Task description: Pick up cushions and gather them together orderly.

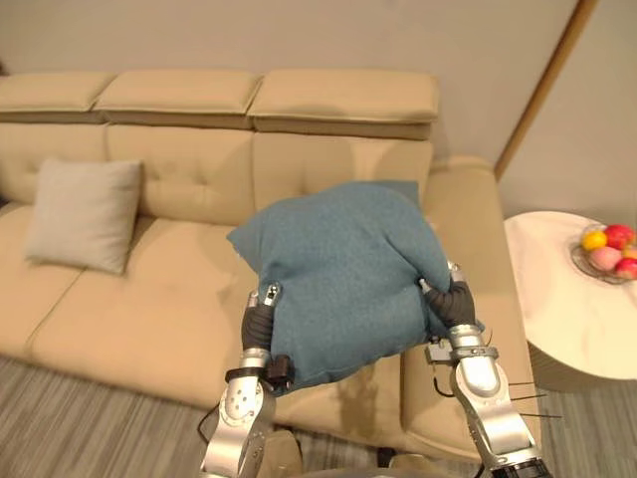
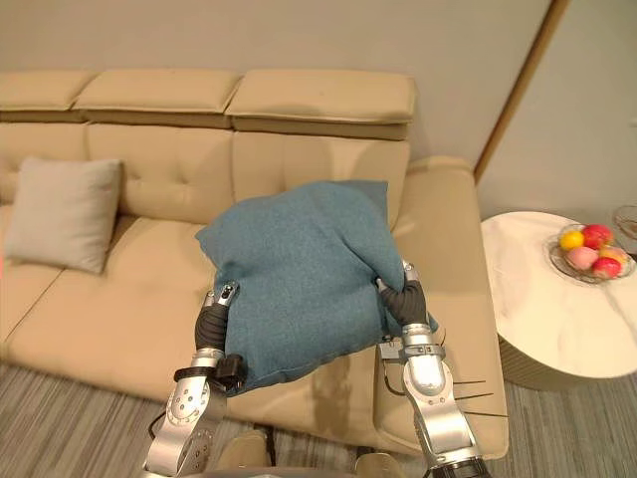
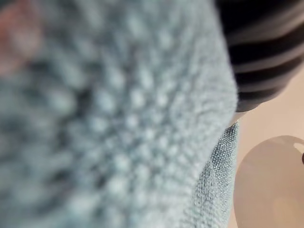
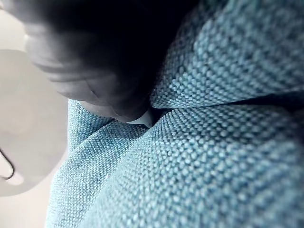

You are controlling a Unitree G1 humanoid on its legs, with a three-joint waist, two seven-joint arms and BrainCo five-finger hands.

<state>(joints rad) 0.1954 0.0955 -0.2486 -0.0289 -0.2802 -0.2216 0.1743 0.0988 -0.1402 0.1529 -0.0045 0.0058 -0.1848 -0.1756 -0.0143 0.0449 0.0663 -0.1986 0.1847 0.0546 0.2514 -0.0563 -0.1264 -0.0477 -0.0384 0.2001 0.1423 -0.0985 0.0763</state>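
Observation:
A large blue cushion (image 1: 343, 274) is held up in front of me, above the right part of the beige sofa (image 1: 149, 309). My left hand (image 1: 261, 319) presses into its lower left side and my right hand (image 1: 453, 304) into its right side, where the cloth bunches. Up close, the blue weave (image 4: 213, 156) folds against the right hand's dark cover (image 4: 104, 52), and in the left wrist view the cloth (image 3: 118, 118) lies right against the camera. A smaller light beige cushion (image 1: 85, 214) leans upright against the sofa's back at the far left.
A round white side table (image 1: 567, 309) stands to the right of the sofa, with a glass bowl of fruit (image 1: 609, 249) on it. Grey striped carpet (image 1: 60, 418) runs along the sofa's front. The sofa's middle seat lies between the two cushions.

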